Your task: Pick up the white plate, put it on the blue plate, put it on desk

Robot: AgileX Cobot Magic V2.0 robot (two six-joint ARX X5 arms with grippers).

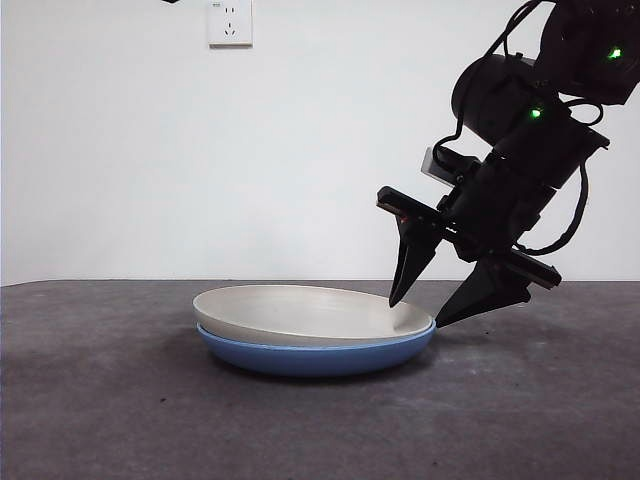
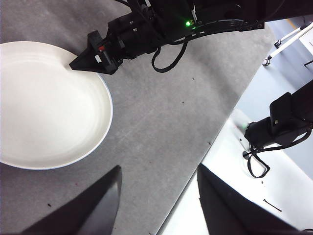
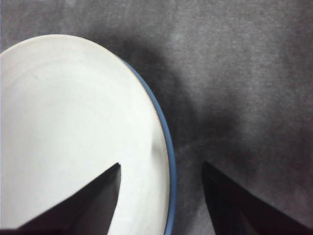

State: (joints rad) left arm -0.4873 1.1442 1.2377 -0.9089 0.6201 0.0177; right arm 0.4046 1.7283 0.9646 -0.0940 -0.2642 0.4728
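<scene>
White plate [image 1: 300, 312] nested in blue plate [image 1: 315, 357] on desk [image 1: 100, 400]. Right gripper [image 1: 432, 305] at stack's 3 o'clock rim, jaws spread wide, straddling it, gripping nothing. Left gripper [image 2: 156, 196] parted, empty, well apart.

Right end effector [image 1: 428, 312] straddles stacked plates' [image 1: 300, 318] rim; desk [image 1: 100, 400] around clear.

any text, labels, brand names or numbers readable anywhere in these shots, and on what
None that can be read.
The white plate and the blue plate under it carry no print or mark.
The desk is bare of lettering.
The wall socket shows only its slots, no wording.
The right gripper, jaws open astride the plates' rim, shows red marks and green lights, no legible label.
The left gripper has plain black jaws.
</scene>
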